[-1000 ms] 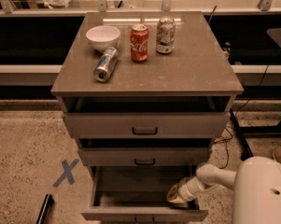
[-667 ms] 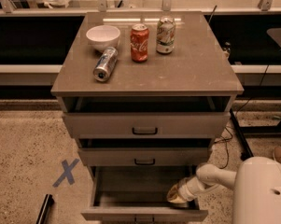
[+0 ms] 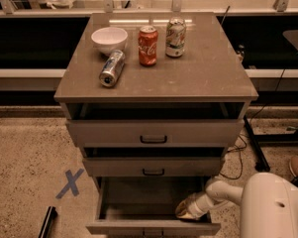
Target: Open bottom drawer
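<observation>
The bottom drawer [image 3: 153,227] is the lowest of three grey-beige drawers and stands pulled far out toward me, its dark inside open to view. Its small black handle shows at the bottom edge of the front. My gripper [image 3: 185,211] reaches in from the lower right on a white arm [image 3: 223,191] and sits inside the drawer at its right front corner, just behind the front panel. The middle drawer [image 3: 153,166] and top drawer [image 3: 153,133] are each pulled out a little.
On the cabinet top [image 3: 208,78] stand a white bowl [image 3: 109,38], a red cola can [image 3: 147,45], a green-white can [image 3: 175,37] and a silver can [image 3: 112,68] lying on its side. A blue tape X [image 3: 69,183] marks the floor at left. Cables lie at right.
</observation>
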Available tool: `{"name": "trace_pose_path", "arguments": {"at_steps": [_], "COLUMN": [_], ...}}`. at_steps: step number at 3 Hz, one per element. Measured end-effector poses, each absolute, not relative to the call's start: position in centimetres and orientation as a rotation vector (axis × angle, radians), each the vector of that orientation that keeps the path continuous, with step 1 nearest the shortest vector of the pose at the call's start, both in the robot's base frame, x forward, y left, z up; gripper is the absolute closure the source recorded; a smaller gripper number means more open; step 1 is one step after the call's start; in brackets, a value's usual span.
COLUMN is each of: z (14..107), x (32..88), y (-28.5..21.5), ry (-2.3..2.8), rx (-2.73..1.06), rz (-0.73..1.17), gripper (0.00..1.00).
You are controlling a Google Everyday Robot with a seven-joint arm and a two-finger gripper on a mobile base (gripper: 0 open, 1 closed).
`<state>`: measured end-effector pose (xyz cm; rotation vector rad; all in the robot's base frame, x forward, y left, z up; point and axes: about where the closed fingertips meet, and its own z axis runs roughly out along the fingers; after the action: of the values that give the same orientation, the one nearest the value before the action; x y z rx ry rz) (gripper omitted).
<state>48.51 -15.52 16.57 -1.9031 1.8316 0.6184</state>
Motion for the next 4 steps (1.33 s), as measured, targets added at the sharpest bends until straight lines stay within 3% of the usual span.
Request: {"name": "trace_pose_path", "arguments": {"at_steps": [2,4], "z": [14.5,16.8], "x": [47.3,42.2], "y": [-15.5,-15.2], "ry": [1.738,1.601], "rx": [-1.876,-1.907], "rz": [0.719,0.910], "gripper": [1.00,1.00]}}
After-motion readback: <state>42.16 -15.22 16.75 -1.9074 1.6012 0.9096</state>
